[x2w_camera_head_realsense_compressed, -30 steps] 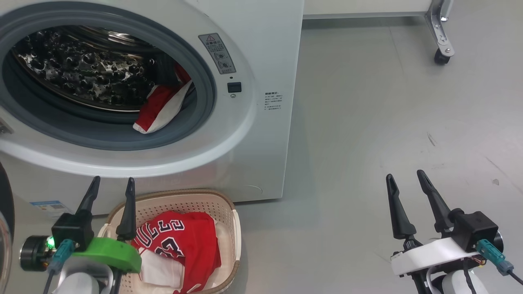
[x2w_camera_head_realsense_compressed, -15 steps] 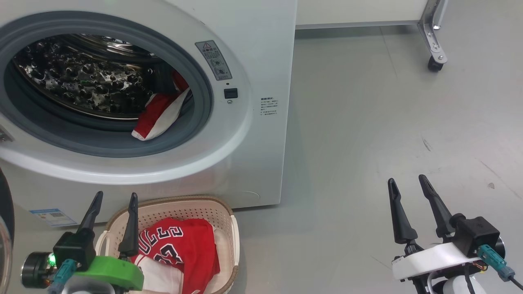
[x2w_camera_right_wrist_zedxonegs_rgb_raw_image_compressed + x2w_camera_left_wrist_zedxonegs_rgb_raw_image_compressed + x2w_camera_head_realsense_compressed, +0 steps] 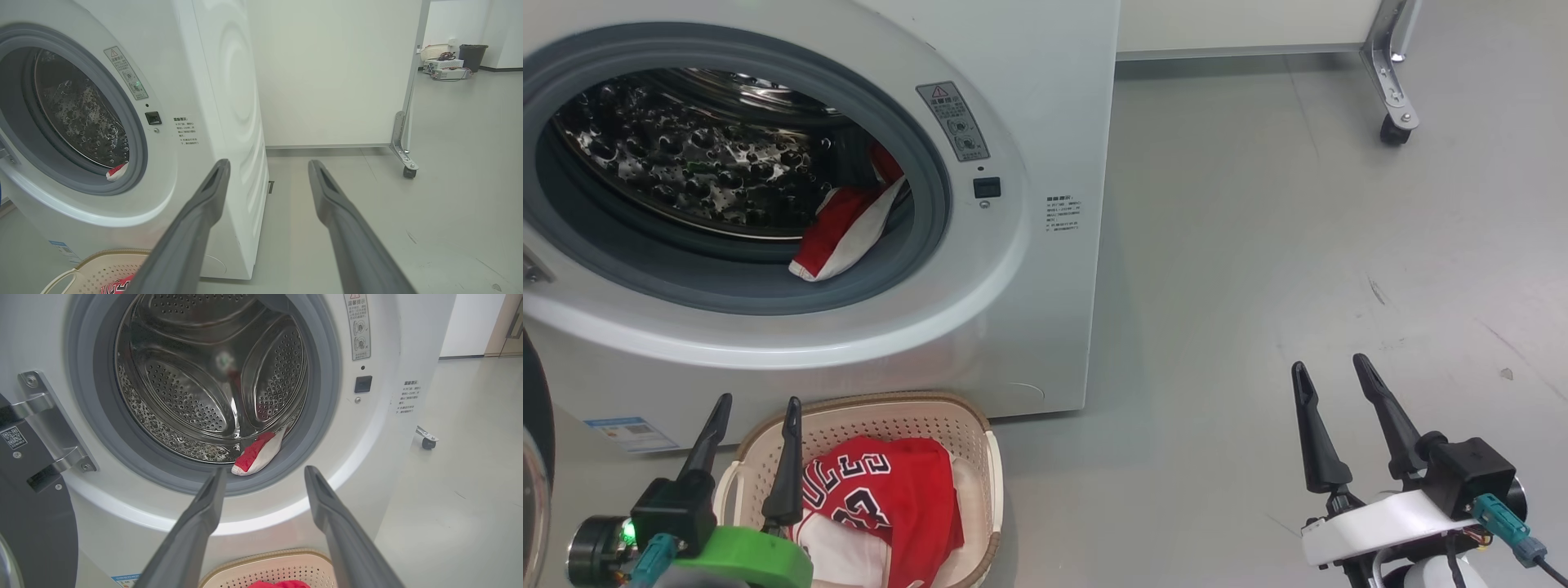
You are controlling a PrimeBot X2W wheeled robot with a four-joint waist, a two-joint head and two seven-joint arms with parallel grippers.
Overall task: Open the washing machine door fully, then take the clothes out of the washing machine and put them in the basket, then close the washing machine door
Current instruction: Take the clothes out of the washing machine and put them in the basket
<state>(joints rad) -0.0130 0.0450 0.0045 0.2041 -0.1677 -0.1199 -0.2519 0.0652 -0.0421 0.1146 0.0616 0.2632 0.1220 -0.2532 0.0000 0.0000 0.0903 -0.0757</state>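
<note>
Two red garments lay apart: a jersey (image 3: 882, 498) in the basket (image 3: 907, 425) before the washing machine (image 3: 1045, 98), a second piece (image 3: 837, 233) draped over the drum's grey gasket (image 3: 686, 286). The washing machine door (image 3: 36, 522) hung open. The left hand (image 3: 758, 402) by the basket and the right hand (image 3: 1328, 364) were spread, empty.

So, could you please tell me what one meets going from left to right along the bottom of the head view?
Glossy black rim of the washing machine door → small blue label on the white machine → cream perforated plastic basket holding a red jersey → open right claw.
</note>
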